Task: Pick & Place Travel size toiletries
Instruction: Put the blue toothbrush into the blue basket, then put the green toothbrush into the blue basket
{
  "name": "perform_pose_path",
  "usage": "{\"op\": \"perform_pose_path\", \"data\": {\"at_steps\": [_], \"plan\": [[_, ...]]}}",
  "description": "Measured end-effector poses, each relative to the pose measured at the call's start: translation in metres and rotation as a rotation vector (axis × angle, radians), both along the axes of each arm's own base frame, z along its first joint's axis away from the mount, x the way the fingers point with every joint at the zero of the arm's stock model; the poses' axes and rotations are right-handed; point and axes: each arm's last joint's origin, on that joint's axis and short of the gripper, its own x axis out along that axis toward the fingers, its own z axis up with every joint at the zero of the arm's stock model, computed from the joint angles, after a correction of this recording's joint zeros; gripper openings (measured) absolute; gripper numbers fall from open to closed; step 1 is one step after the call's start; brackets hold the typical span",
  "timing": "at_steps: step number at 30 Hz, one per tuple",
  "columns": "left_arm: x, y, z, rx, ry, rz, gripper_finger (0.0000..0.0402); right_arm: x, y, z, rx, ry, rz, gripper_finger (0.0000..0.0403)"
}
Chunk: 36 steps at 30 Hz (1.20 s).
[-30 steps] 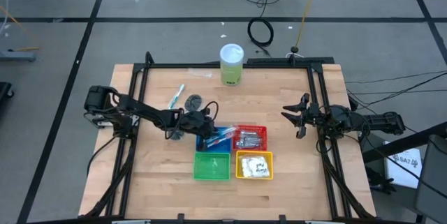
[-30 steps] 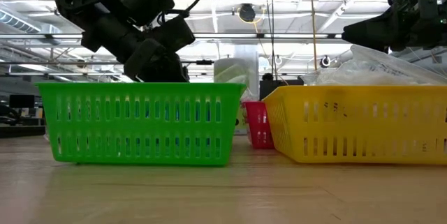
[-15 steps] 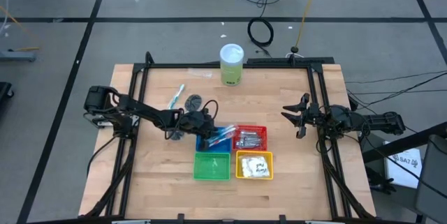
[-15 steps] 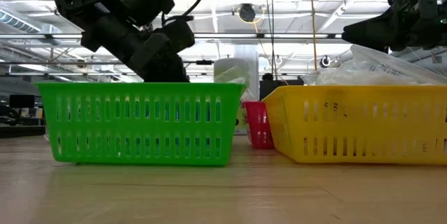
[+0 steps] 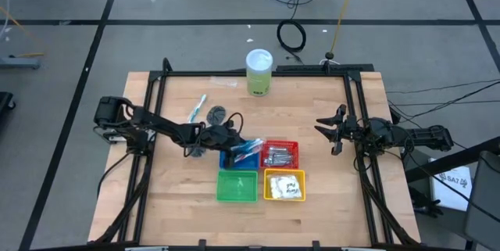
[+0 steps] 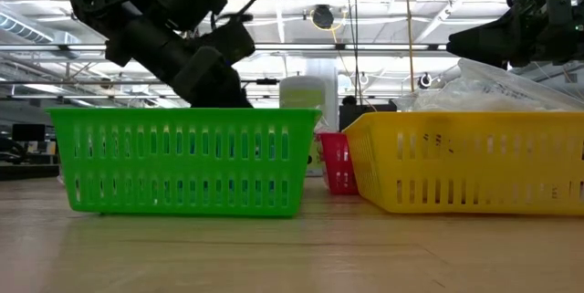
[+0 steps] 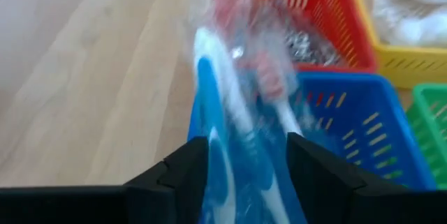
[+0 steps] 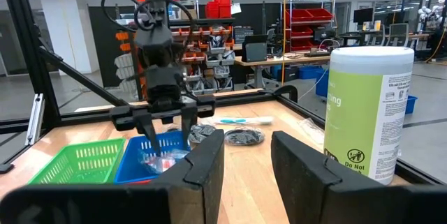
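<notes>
My left gripper (image 5: 236,143) is above the blue basket (image 5: 230,161), part open around a clear-wrapped blue-white stick (image 7: 215,91). The stick reaches out past the fingers over the basket, and other sticks lie inside. Silver foil tubes (image 5: 279,155) fill the red basket (image 5: 293,143), and white sachets (image 5: 286,186) lie in the yellow basket (image 5: 269,195). One more wrapped stick (image 5: 197,109) and dark grey puffs (image 5: 217,114) lie on the table, to the far left of the baskets. My right gripper (image 5: 332,132) waits, open, near the table's right edge. My left gripper has its two fingers apart around the wrapped stick, near one end (image 7: 237,161). The fingers slant down from the table's left and lie along the stick. The stick lies loose in the blue basket (image 7: 349,119); its outer end is blurred.
The green basket (image 5: 237,186) stands on the near side of the blue one. A tall green cylinder with a white lid (image 5: 259,72) stands at the far edge. A black frame (image 5: 258,73) borders the table's far, left and right sides. Bare wood lies near the left and near edges.
My left gripper has hardly moved, still over the blue basket. It has opened partway, letting go of the stick.
</notes>
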Motion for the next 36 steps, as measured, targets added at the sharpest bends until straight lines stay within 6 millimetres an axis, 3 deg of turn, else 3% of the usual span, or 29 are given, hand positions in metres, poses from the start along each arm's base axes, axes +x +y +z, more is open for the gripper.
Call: {"op": "perform_pose_path", "data": {"at_steps": [4,11,21,28,36], "plan": [[0.002,-0.004,0.008,0.027,-0.065,-0.032,0.0203,0.000,0.000,0.000,0.000,0.000,0.000,0.0110],[0.000,-0.005,0.040,0.032,-0.173,-0.039,0.0198,0.000,0.000,0.000,0.000,-0.001,0.000,0.0110],[-0.030,0.008,0.097,0.037,-0.311,0.054,0.0180,0.000,0.000,0.000,0.000,-0.001,0.000,0.0110],[-0.063,0.029,0.115,0.116,-0.254,0.465,0.0167,0.000,0.000,0.000,0.000,0.000,0.000,0.0110],[-0.084,0.049,0.111,0.265,-0.154,0.861,0.0156,0.000,0.000,0.000,0.000,0.000,0.000,0.0110]]}}
